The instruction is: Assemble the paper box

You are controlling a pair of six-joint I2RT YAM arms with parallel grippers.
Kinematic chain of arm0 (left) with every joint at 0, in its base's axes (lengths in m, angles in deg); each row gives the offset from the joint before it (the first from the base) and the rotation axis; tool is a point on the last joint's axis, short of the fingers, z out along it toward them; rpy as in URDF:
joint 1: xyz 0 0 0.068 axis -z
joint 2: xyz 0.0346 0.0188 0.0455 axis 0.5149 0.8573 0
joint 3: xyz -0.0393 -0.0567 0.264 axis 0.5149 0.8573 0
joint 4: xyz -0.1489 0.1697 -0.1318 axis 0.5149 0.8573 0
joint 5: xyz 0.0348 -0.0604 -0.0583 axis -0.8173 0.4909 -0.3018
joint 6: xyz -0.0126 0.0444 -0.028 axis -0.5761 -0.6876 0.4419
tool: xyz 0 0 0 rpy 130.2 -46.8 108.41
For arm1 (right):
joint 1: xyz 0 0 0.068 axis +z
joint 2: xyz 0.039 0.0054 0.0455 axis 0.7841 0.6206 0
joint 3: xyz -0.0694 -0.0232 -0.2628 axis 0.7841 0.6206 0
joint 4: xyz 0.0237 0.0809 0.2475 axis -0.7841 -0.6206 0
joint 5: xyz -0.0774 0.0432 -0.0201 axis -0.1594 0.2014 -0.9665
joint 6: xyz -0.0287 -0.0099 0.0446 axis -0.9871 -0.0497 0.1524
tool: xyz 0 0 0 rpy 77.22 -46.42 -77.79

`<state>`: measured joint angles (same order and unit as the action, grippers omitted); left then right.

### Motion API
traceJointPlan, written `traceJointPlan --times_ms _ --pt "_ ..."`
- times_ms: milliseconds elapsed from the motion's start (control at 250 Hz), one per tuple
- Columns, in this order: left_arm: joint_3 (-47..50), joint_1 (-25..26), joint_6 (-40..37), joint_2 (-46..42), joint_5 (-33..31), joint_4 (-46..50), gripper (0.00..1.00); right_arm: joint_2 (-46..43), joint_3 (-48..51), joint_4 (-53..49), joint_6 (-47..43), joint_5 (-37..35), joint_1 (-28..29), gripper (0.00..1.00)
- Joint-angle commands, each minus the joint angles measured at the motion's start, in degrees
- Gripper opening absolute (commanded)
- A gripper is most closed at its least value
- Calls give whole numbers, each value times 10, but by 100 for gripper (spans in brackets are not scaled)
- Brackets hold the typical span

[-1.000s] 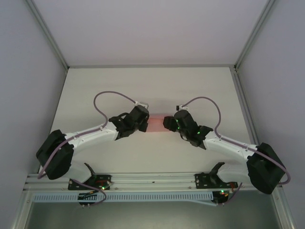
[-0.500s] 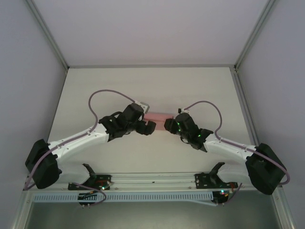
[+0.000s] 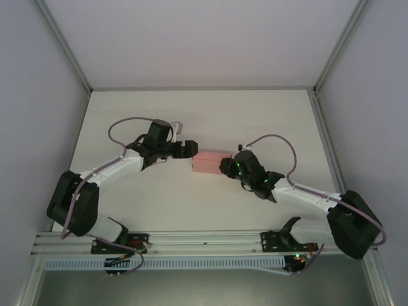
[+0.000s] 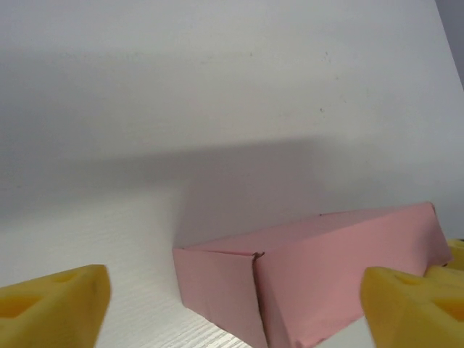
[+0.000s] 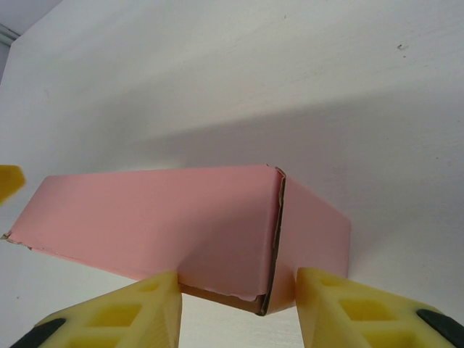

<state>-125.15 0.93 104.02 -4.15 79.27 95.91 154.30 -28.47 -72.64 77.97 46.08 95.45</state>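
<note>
At the right end of the pink paper box, nearest us, the right tool has its yellow pads half-closed around the box's corner. They pinch it. The box, folded into a closed oblong, is held up above the white bench. Just off the box's left end and slightly beyond it, we see the left tool spread wide. Behind the box, the bench reaches the back wall.
</note>
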Motion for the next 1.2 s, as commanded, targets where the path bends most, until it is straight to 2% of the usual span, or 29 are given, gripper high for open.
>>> traceJointPlan --times_ms 0,76,188,240,287,343,447,587,719,771,886,1002,1198 --pt "32 0 -3 9 77 -52 84 24 17 -79 10 -4 -2 44" --pt "57 -1 -2 11 78 -67 77 23 20 -78 12 -3 -4 43" --pt "88 -7 3 22 90 -85 53 17 27 -78 15 -4 -7 43" --pt "105 -7 2 22 94 -99 46 12 30 -77 15 -3 -9 43" --pt "119 -8 9 20 97 -115 32 5 34 -73 10 2 -11 43" --pt "129 -9 13 18 97 -122 22 -5 39 -66 3 10 -13 43" --pt "133 -10 20 17 98 -126 13 -36 37 -63 -17 24 -22 44" --pt "129 -11 26 19 97 -121 8 -78 18 -56 -21 87 -71 49" --pt "121 -9 22 25 97 -111 8 -97 -3 -37 -51 138 -102 65" --pt "121 -9 26 24 97 -113 8 -94 -9 -41 -62 139 -112 66" --pt "118 -7 31 25 97 -112 10 -70 -9 -37 -47 168 -130 60" --pt "119 -5 35 27 91 -115 11 -45 32 29 -41 202 -132 57" --pt "122 -4 37 31 90 -116 2 11 121 167 -49 231 -136 39"
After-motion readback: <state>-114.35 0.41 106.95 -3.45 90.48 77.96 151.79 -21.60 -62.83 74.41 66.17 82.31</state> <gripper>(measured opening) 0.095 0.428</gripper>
